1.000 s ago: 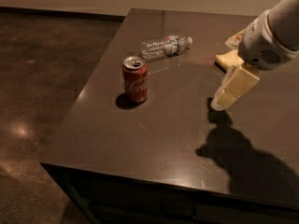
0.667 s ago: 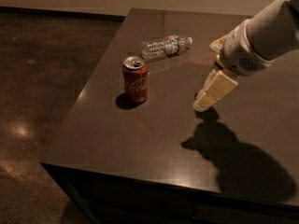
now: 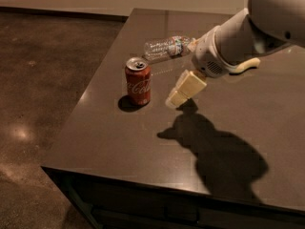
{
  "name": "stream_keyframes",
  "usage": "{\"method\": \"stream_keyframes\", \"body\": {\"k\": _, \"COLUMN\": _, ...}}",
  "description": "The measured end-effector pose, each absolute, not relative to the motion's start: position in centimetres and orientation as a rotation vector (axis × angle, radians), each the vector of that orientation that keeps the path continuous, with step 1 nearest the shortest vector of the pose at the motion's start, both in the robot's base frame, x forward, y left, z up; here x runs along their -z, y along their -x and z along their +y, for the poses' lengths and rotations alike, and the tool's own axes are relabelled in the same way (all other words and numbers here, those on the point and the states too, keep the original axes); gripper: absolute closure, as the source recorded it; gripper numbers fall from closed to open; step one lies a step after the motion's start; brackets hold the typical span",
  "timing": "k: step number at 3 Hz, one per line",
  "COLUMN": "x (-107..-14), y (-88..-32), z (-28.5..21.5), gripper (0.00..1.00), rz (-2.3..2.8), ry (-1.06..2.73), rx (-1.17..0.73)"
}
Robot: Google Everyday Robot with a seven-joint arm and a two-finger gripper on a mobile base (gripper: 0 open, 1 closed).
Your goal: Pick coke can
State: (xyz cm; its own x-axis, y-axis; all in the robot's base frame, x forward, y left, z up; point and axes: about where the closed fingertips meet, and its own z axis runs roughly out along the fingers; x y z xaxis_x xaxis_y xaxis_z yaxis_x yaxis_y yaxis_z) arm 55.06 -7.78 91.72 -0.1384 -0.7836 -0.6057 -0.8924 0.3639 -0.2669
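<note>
the coke can [image 3: 138,81] stands upright on the dark table [image 3: 114,147], towards its left edge, with its silver top showing. the gripper [image 3: 173,100] hangs just right of the can, angled down and left, apart from it and holding nothing; it is spread wide open. a clear water bottle [image 3: 167,47] lies on its side farther back, behind the can.

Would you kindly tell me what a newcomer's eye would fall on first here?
The red coke can stands upright near the dark table's left edge. The robot's cream hand hangs just right of it, apart, casting a big shadow. A clear bottle lies behind.
</note>
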Motion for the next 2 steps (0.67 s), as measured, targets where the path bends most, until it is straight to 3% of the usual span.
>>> {"method": "stream_keyframes", "body": {"k": 2, "x": -91.4, "y": -56.6, "z": -3.2, "gripper": 0.00, "rz": 1.915, "ry": 1.439, "rx": -0.328}}
